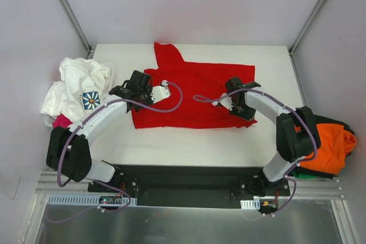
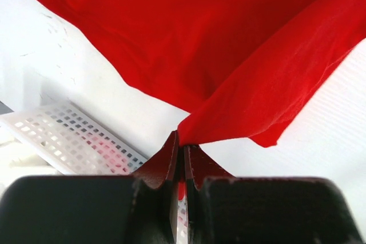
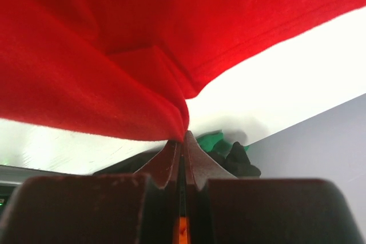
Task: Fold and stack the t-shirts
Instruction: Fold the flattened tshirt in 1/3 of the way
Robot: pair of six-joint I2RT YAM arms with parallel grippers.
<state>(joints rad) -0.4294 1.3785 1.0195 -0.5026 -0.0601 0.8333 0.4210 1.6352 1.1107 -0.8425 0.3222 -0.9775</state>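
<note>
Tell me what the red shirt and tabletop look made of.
The red t-shirt: soft matte knit cloth, likely cotton; it drapes and puckers where the left gripper and right gripper pinch it. The table: smooth white board, maybe laminate; flat, slight sheen.

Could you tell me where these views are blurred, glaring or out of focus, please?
Top view: evenly lit and sharp, the red shirt crisp. Left wrist: the table is blown out white, and the near jaws are dark and soft. Right wrist: the shirt is out of focus and the table glares white.

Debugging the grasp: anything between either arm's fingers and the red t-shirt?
Nothing visible. Left fingers and right fingers are shut on the red t-shirt; white printed shirt and orange shirt lie off to the sides.
</note>
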